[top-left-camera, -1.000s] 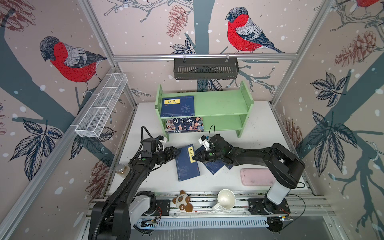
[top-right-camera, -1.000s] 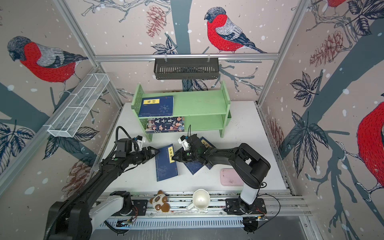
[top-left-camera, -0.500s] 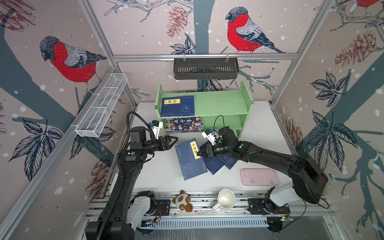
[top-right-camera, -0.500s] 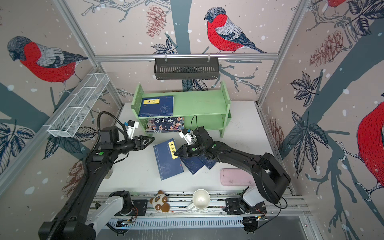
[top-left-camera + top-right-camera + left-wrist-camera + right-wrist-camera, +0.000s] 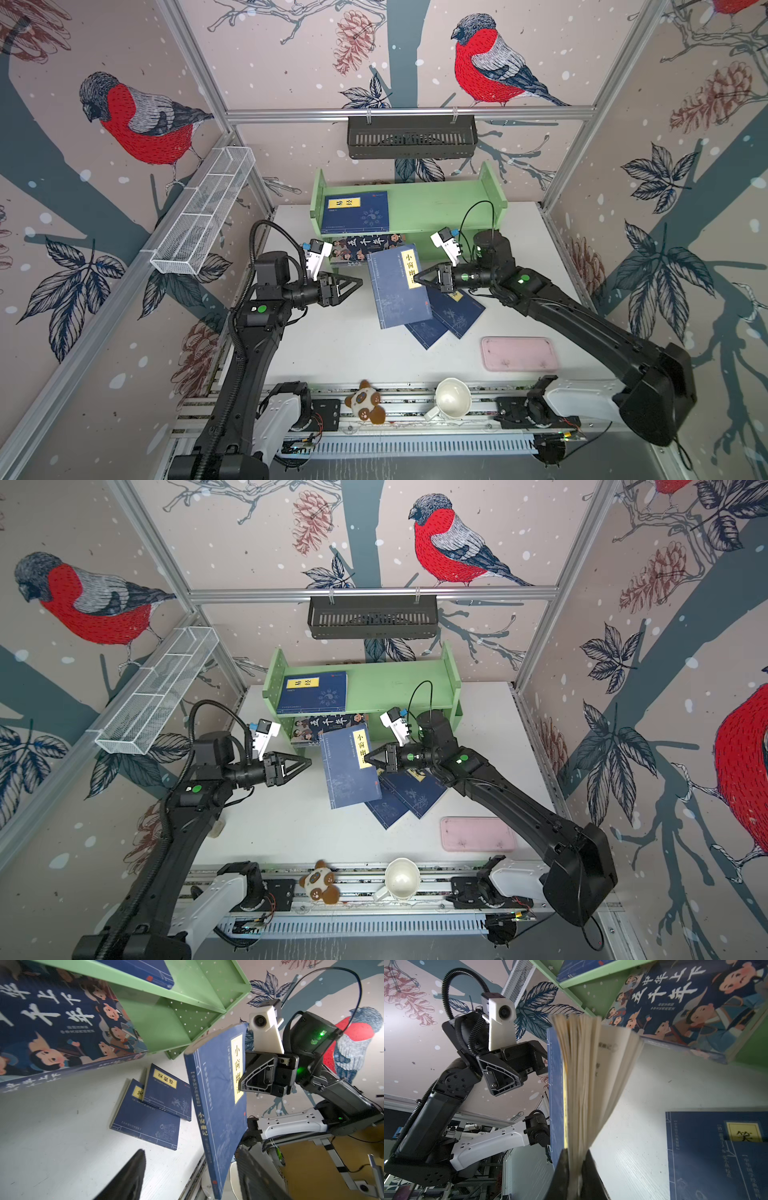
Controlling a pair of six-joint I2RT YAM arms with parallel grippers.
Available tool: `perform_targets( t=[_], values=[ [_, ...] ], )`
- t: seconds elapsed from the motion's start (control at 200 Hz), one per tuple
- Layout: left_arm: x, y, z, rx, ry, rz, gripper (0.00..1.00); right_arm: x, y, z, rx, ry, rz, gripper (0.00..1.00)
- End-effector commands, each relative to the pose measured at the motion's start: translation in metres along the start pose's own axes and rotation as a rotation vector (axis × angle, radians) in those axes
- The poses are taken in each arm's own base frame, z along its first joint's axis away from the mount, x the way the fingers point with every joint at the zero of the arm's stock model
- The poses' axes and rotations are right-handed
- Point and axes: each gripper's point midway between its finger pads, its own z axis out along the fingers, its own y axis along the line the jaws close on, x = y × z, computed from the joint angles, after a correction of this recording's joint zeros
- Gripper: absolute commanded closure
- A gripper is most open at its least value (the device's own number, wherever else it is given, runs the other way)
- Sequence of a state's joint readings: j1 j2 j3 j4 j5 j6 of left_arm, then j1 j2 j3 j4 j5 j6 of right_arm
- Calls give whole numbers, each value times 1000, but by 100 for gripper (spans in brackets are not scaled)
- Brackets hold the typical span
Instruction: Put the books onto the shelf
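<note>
Clamps the right gripper (image 5: 417, 279) on the label edge of a navy book (image 5: 395, 291), tilted clear of the table (image 5: 332, 345) before the shelf (image 5: 436, 208). Holds the left gripper (image 5: 355, 281) with jaws apart, just beside that book's other edge. Shows two more books (image 5: 455, 313) overlapping on the table beneath, a fourth book (image 5: 355, 211) on the top tier, the cartoon book (image 5: 361, 247) on the lower.

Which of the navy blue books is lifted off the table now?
The book gripped at its edge by the right hand, raised before the shelf. Two other books lie flat on the table; a fourth book lies on the shelf's top.
</note>
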State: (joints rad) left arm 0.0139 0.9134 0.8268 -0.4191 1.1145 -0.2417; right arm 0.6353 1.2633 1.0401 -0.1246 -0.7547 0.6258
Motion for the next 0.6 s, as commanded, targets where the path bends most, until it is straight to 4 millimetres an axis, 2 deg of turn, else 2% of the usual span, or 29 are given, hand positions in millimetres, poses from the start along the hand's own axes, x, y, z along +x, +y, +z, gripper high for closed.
perform_targets(
  t=[0.0, 0.105, 0.215, 0.345, 0.46, 0.595],
  values=[
    [-4, -18, 1, 96, 2, 49, 29, -8, 13, -6, -43, -5, -44, 99],
    [-10, -24, 4, 140, -9, 32, 28, -13, 23, -9, -69, -7, -72, 99],
    [-18, -40, 7, 244, -20, -12, 25, -15, 36, -11, -124, -3, -99, 99],
    [-28, -56, 10, 302, -43, 23, 25, -17, 42, -12, -145, -4, -122, 99],
    [-37, -56, 16, 293, -47, 10, 30, -16, 45, -12, -149, 9, -131, 99],
    [-36, -61, 25, 312, -23, 19, 35, -15, 52, -9, -173, 30, -151, 99]
  ],
)
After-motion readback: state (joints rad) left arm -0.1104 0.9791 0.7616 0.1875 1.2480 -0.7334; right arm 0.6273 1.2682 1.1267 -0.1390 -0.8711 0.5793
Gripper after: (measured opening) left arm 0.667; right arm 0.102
